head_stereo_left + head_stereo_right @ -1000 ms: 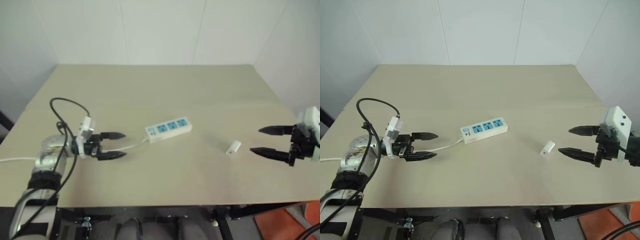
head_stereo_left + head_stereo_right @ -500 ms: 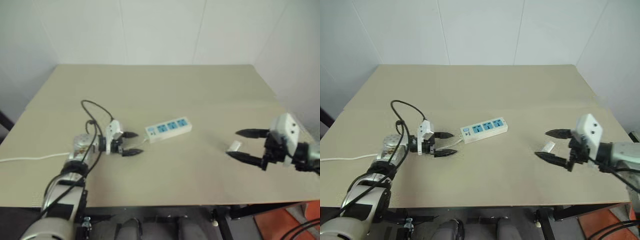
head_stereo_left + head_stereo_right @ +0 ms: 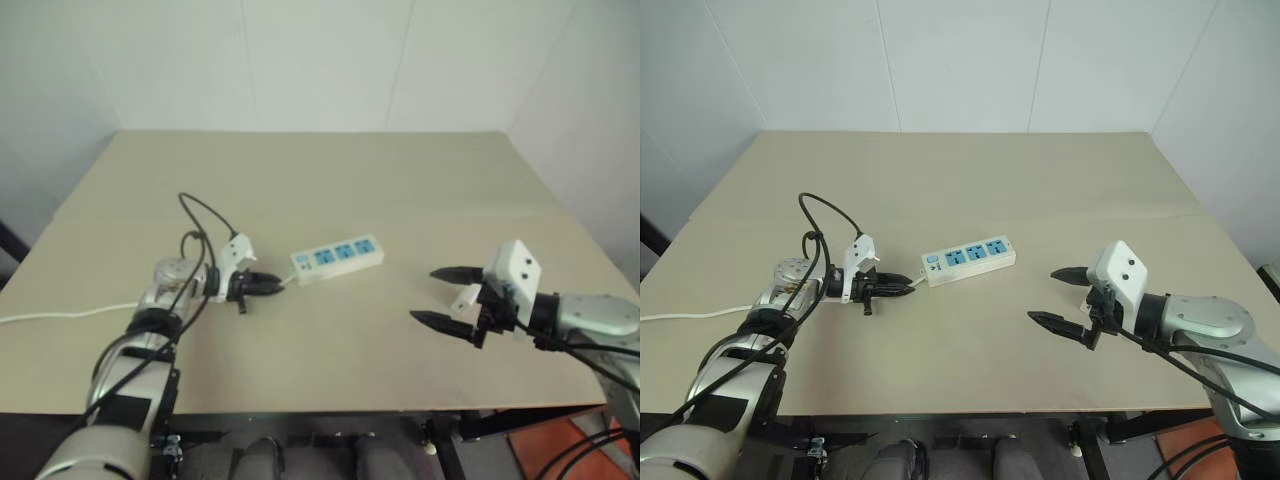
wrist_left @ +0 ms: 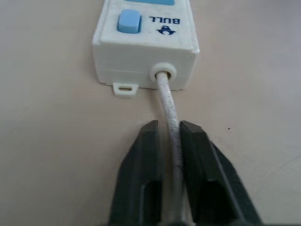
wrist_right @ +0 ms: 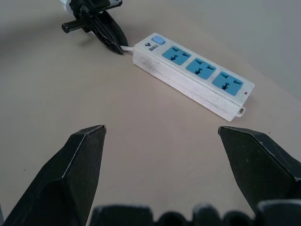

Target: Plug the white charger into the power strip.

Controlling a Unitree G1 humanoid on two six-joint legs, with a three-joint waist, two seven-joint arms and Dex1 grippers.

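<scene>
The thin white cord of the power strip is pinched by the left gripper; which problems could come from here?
1. The left gripper, shut on the thin white cord, might drag the long white power strip.
2. The open right gripper hangs over the small white charger; closing now could miss it.

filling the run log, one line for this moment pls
left gripper: shut on cord beside power strip | right gripper: open, empty | white charger: on table, unplugged
</scene>
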